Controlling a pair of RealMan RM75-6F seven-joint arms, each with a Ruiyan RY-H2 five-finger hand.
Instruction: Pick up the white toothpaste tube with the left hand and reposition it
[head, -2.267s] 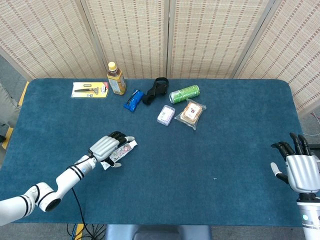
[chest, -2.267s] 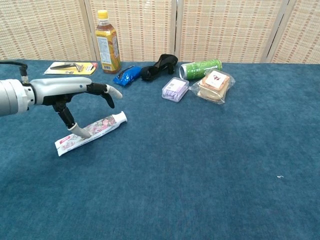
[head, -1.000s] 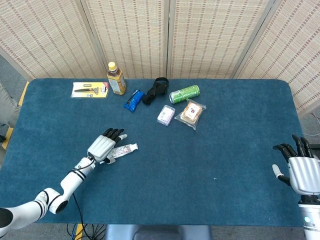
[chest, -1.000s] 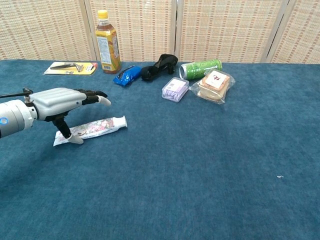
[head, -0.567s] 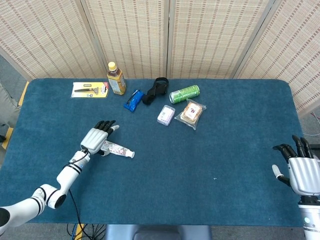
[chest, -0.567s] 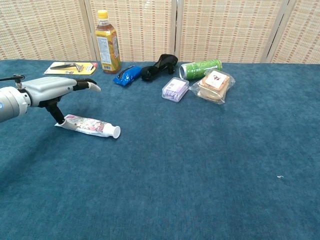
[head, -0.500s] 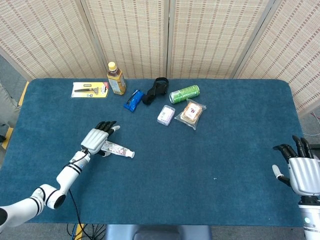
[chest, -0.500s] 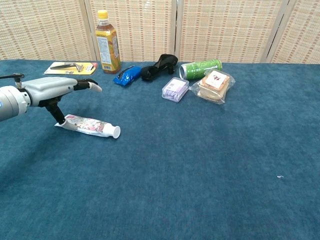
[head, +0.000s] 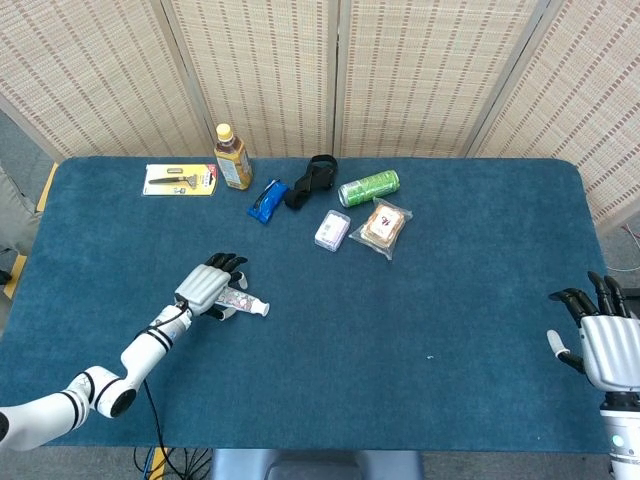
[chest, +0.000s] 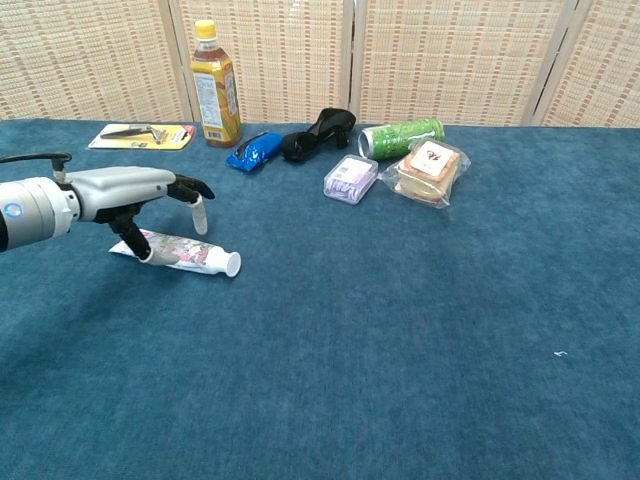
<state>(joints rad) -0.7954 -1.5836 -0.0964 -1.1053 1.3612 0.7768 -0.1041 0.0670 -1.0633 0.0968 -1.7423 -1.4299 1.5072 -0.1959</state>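
The white toothpaste tube (chest: 182, 253) lies flat on the blue tablecloth at the left, its cap toward the lower right. In the head view the tube (head: 247, 303) pokes out from under my left hand (head: 208, 287). My left hand (chest: 135, 192) hovers over the tube's tail end. Its thumb touches the tube near the tail, while one other fingertip points down beyond the tube's far side and the rest reach forward. The tube rests on the cloth and is not gripped. My right hand (head: 608, 345) is at the table's near right edge, fingers spread, holding nothing.
Along the back stand a yellow-capped tea bottle (chest: 215, 86), a razor pack (chest: 142, 135), a blue packet (chest: 254, 150), a black object (chest: 320, 131), a green can (chest: 401, 137), a small clear box (chest: 350, 179) and a bagged bread (chest: 430, 170).
Over the earlier frames the tube swung so its cap points lower right instead of upper right. In the last half second my left hand shifted right over the tube and one of its fingers curled downward.
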